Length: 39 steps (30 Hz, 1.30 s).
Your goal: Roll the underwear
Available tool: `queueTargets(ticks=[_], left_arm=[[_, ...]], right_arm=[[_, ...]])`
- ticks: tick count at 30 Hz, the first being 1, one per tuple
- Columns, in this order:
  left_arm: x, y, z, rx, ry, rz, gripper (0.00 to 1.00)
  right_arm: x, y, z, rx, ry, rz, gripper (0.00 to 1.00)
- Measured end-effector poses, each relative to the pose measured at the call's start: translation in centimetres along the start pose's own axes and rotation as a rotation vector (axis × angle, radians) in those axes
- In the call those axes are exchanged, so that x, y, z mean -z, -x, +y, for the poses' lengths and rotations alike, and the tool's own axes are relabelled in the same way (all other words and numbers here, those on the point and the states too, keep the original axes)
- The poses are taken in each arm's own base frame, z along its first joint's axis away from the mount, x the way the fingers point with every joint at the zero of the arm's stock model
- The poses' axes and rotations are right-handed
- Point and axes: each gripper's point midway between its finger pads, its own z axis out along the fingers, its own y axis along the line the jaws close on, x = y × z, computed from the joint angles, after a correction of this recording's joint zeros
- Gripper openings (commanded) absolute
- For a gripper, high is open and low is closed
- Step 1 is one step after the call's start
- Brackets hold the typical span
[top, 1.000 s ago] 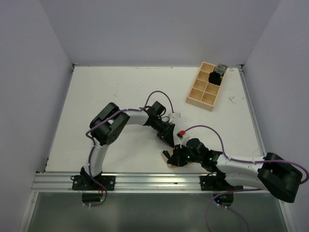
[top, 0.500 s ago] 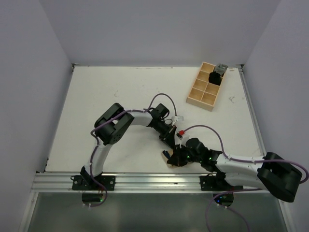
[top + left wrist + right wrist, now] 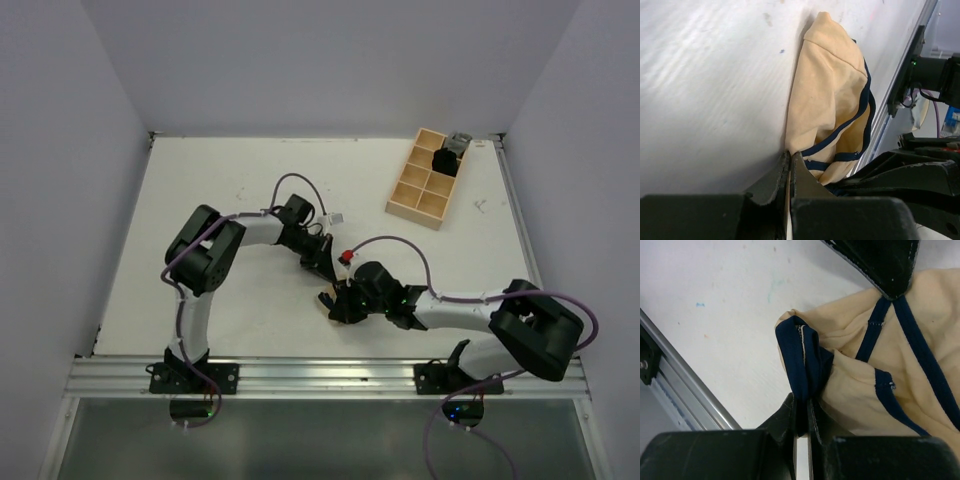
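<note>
The underwear (image 3: 832, 95) is a small beige garment with navy trim, bunched on the white table between the two arms; in the top view only a tan scrap of the underwear (image 3: 327, 298) shows. My left gripper (image 3: 790, 156) is shut, its tips pinching the cloth's near edge. My right gripper (image 3: 803, 407) is shut on a folded bunch of the navy trim (image 3: 805, 365) at the opposite side. In the right wrist view the left fingertips (image 3: 890, 270) press on the cloth's far edge. From above, the left gripper (image 3: 324, 270) and right gripper (image 3: 338, 303) nearly meet.
A light wooden compartment tray (image 3: 400, 208) stands at the back right, with a dark item (image 3: 445, 160) in one cell and a grey one (image 3: 460, 142) at its far end. A metal rail (image 3: 300, 375) runs along the table's near edge, close behind the right gripper.
The left gripper has closed on the cloth. Both grippers have shifted left and a little farther from the rail, carrying the underwear along.
</note>
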Motion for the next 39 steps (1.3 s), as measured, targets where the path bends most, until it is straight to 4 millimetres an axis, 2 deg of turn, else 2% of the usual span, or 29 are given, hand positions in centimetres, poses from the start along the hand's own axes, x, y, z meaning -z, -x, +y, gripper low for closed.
queueTargets(ticks=[4,7,10,13,15,17,20,24,27,33,36,39], left_arm=[[1.8,0.5,1.5,0.025,0.049,-0.037,0.00],[2.7,0.8,2.3,0.034,0.078,-0.059,0.00],[3.2,1.0,2.7,0.042,0.090,-0.073,0.16],[3.9,1.4,3.3,0.049,0.119,-0.097,0.20],[5.0,2.1,4.0,0.055,0.158,-0.137,0.33],[6.6,3.0,4.8,0.057,0.200,-0.183,0.33],[9.1,4.1,7.0,0.077,0.290,-0.247,0.24],[11.1,4.5,8.5,0.085,0.364,-0.280,0.30],[11.9,3.3,8.0,0.082,0.394,-0.292,0.32],[13.4,-3.2,5.0,0.085,0.413,-0.317,0.36],[13.3,-5.2,4.0,0.071,0.390,-0.335,0.39],[12.4,-6.6,3.6,0.053,0.341,-0.326,0.39]], right_arm=[[-1.6,2.0,0.9,0.029,0.001,-0.004,0.00],[-3.0,2.7,1.0,0.023,0.006,0.012,0.00],[-3.6,2.8,0.8,0.004,0.022,0.026,0.00],[-3.9,3.0,1.0,-0.011,0.043,0.040,0.00],[-4.1,3.0,1.3,-0.021,0.066,0.052,0.00],[-4.2,2.9,1.5,-0.032,0.083,0.061,0.00],[-4.2,2.7,1.7,-0.045,0.100,0.072,0.00],[-4.1,2.6,1.9,-0.047,0.115,0.082,0.00],[-4.1,2.6,2.0,-0.056,0.120,0.082,0.00],[-4.0,2.3,1.8,-0.102,0.148,0.049,0.00],[-3.9,2.2,1.7,-0.131,0.172,0.031,0.00],[-3.7,2.2,1.5,-0.159,0.190,0.022,0.00]])
